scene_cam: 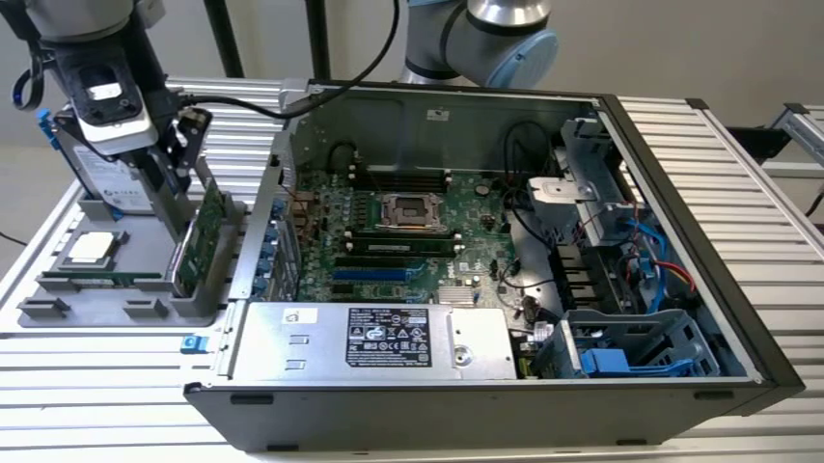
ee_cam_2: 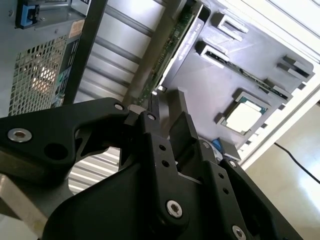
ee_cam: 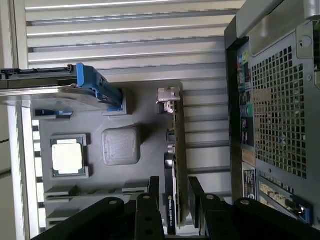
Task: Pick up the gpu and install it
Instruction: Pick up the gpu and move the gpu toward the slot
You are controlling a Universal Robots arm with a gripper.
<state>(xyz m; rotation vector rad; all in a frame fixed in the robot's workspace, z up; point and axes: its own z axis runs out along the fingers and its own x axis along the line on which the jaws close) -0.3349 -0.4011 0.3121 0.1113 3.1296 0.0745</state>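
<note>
- GPU (scene_cam: 204, 236) stands on edge in a slot of the grey tray (scene_cam: 96, 313), at the left of the exterior view, just beside the open computer case (scene_cam: 451, 415).
- End effector (ee_cam: 175, 192) is open, its black fingers (ee_cam: 154, 192) straddling the card's top edge, not yet clamped.
- The card is probably light, stiff and fragile, so take it by the bare board edges and spare the fan shroud.
- It has a green board, a black plastic shroud and a silver bracket (ee_cam: 169, 97). The metal table (scene_cam: 103, 386) is ribbed.

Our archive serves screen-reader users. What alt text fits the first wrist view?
The open claw straddles the gpu, which stands on edge in a grey holder tray. A processor chip and a blue-framed drive share the tray, beside the computer case.
</note>
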